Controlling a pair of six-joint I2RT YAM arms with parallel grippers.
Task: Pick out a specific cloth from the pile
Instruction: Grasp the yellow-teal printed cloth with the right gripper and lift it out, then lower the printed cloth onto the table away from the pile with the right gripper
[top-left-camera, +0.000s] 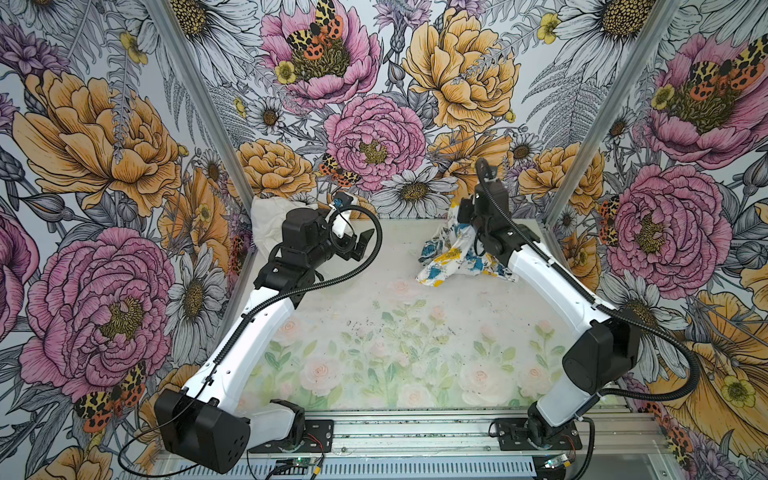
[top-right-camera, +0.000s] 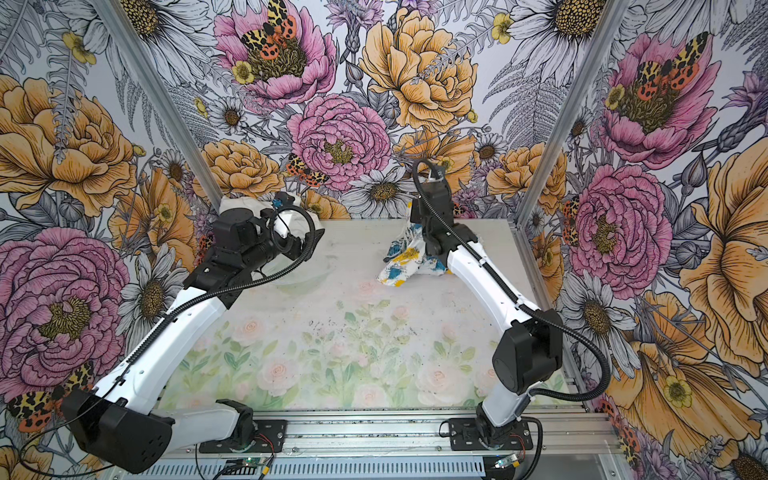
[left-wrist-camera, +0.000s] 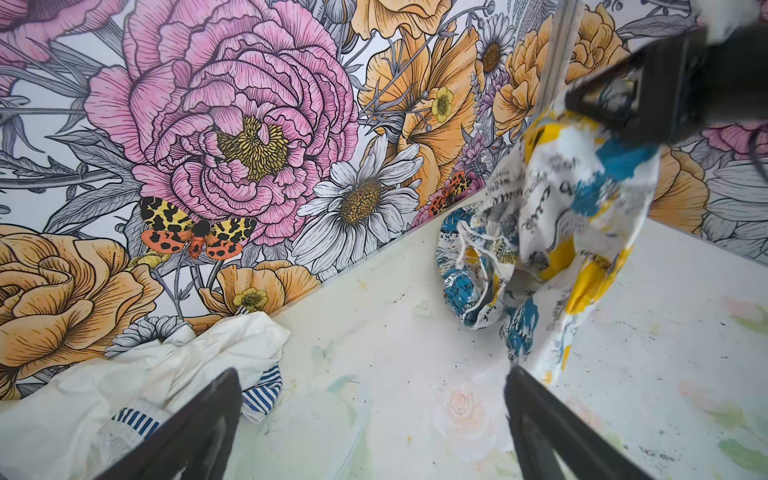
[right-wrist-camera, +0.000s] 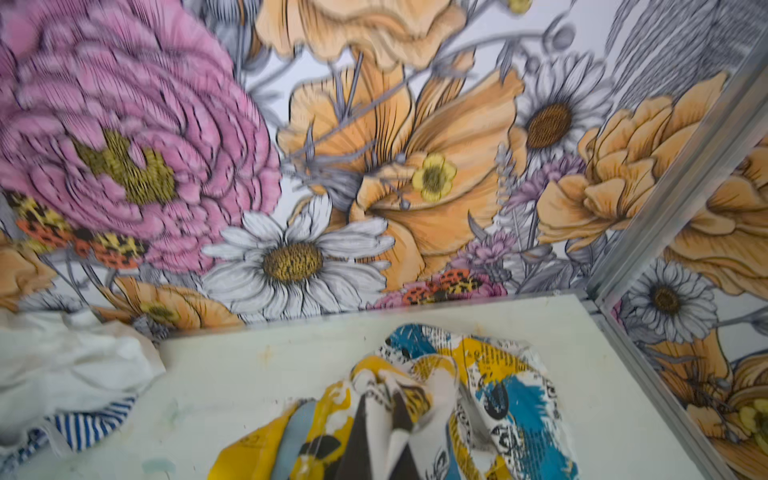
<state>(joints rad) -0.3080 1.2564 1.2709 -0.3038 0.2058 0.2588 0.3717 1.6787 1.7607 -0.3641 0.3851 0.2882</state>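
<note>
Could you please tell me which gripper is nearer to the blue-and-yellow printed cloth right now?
The right. The right gripper is shut on the cloth, holding part of it raised above the table. The left gripper hangs open, apart from it, beside the pile.

A robot lab booth; a left arm (top-left-camera: 257, 332) and right arm (top-left-camera: 552, 282) bolted to a metal rail (top-left-camera: 415, 432) by the bench (top-left-camera: 395, 299); flower walls (top-left-camera: 374, 104) all around.

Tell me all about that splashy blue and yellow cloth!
The cloth is thin white fabric with blue, yellow and black paint-like splashes and small printed writing. It is crumpled and hangs from the shut right gripper, which pinches its top. Its lower folds rest on the table, toward the back right.
</note>
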